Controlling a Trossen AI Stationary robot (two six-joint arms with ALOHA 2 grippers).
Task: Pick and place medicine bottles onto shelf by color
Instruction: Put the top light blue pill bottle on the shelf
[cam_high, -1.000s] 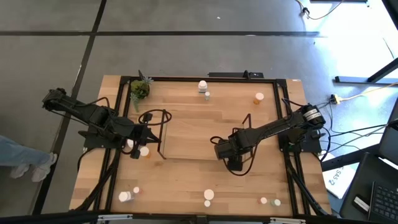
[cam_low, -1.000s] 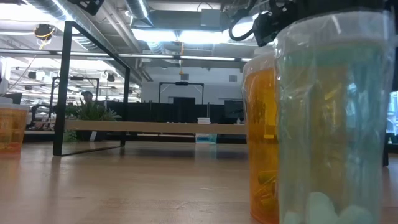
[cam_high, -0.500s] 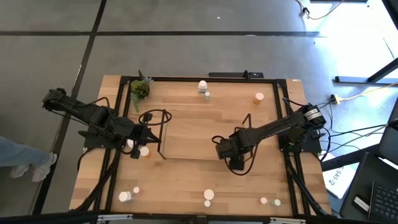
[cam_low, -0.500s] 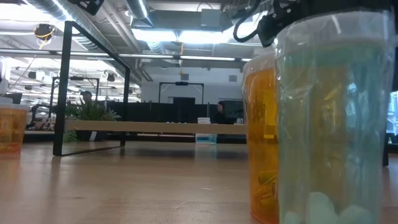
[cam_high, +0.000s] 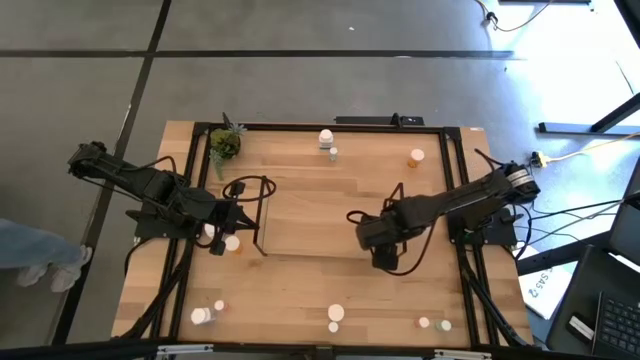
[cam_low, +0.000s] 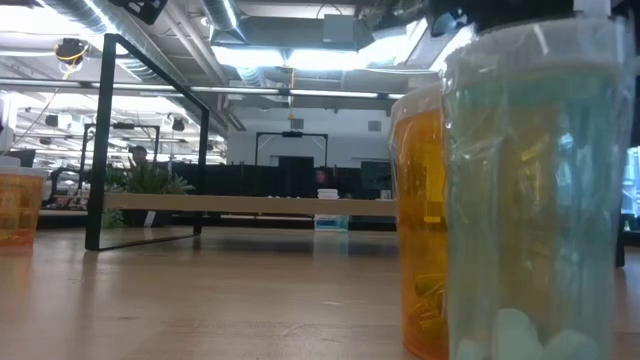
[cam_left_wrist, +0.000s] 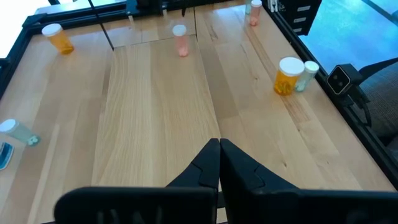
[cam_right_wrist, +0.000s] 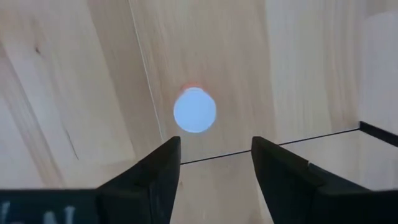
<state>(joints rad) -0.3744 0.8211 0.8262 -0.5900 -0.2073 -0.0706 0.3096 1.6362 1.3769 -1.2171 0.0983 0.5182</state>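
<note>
A pink medicine bottle (cam_right_wrist: 194, 110) with a white cap stands upright on its base on the light wood, close to a thin black wire (cam_right_wrist: 280, 143) at the right end of the shelf (cam_high: 310, 215). My right gripper (cam_right_wrist: 214, 168) hangs open right above it, pointing down, with a finger on either side and apart from it. In the high view the right gripper (cam_high: 383, 255) hides the bottle. The left wrist view shows the pink bottle (cam_left_wrist: 180, 40) far off. At the shelf's left end my left gripper (cam_left_wrist: 219, 155) is shut on nothing.
An orange bottle (cam_high: 232, 243) stands by the left gripper. A white bottle (cam_high: 325, 137), a tiny teal one (cam_high: 333, 153) and an orange one (cam_high: 416, 156) stand near the far edge, and several more bottles (cam_high: 336, 313) along the near edge. A potted plant (cam_high: 224, 145) is at the far left.
My right gripper has risen straight off the pink bottle and drifted a little toward the table's right edge, staying open. In the low view its cable has gone up out of the picture. The left arm has kept still.
</note>
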